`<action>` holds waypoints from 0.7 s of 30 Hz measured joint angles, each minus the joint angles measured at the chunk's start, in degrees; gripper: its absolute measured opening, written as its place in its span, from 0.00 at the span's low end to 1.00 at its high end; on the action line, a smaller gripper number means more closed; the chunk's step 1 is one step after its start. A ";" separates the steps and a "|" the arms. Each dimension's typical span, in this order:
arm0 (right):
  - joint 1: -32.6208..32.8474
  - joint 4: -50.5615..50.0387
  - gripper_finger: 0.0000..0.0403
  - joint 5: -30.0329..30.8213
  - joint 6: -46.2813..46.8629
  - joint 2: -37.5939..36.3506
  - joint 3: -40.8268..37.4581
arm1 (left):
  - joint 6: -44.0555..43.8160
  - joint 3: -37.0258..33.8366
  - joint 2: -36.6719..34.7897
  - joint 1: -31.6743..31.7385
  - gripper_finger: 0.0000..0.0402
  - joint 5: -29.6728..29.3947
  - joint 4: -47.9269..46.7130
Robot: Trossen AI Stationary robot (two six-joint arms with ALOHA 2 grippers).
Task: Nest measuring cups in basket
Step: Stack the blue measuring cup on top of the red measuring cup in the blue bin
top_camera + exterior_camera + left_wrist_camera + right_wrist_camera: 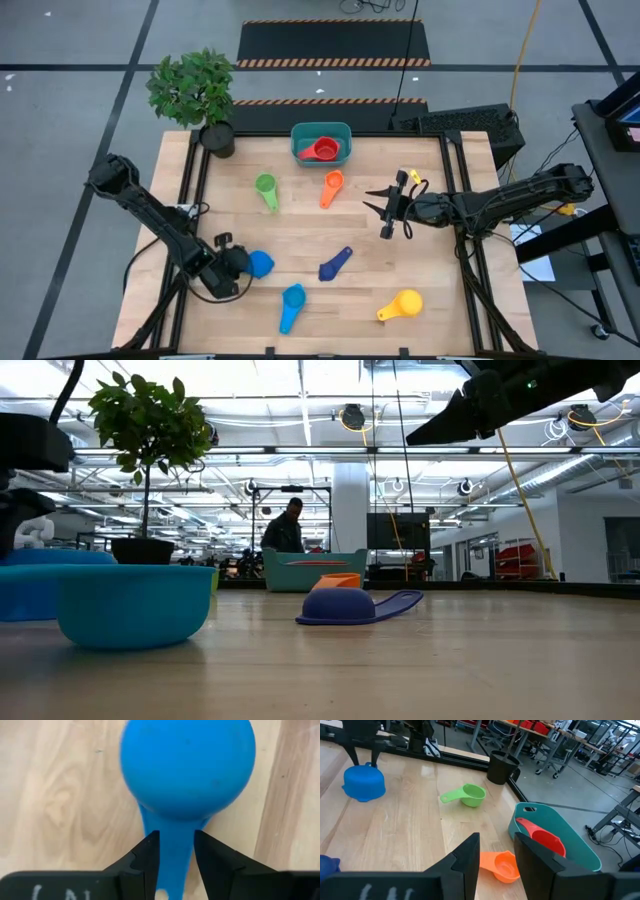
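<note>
1. The left gripper (176,851) is low at the near left of the wooden table (440,260). Its fingers grip both sides of the flat handle of an upside-down light blue plastic measuring cup (187,770). The handle is thin, so it may slip out.
2. The right gripper (383,207) hangs open above the table, near the small orange plastic cup (332,186).
3. The teal plastic basket (321,130), far across the table, holds only the red plastic cup (322,150). The carry is long, so the cup may drop.
</note>
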 joint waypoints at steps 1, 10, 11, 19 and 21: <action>0.00 0.00 0.28 0.00 -0.04 0.00 0.00 | 0.03 0.99 0.00 0.03 0.31 -0.01 -1.89; 0.00 -1.88 0.28 0.02 -0.11 0.00 0.00 | 4.56 7.72 0.00 -2.09 0.31 -2.25 -12.87; 0.00 -2.11 0.28 0.01 -0.10 0.00 0.00 | 4.55 7.72 0.00 -2.49 0.31 -2.22 -13.34; 0.25 -0.99 0.28 -1.67 4.25 0.00 0.00 | 2.51 7.72 0.00 -3.44 0.31 -4.09 -13.98; 1.01 1.38 0.28 -4.33 6.12 0.00 0.00 | 1.35 7.72 0.00 -3.46 0.31 -3.28 -15.06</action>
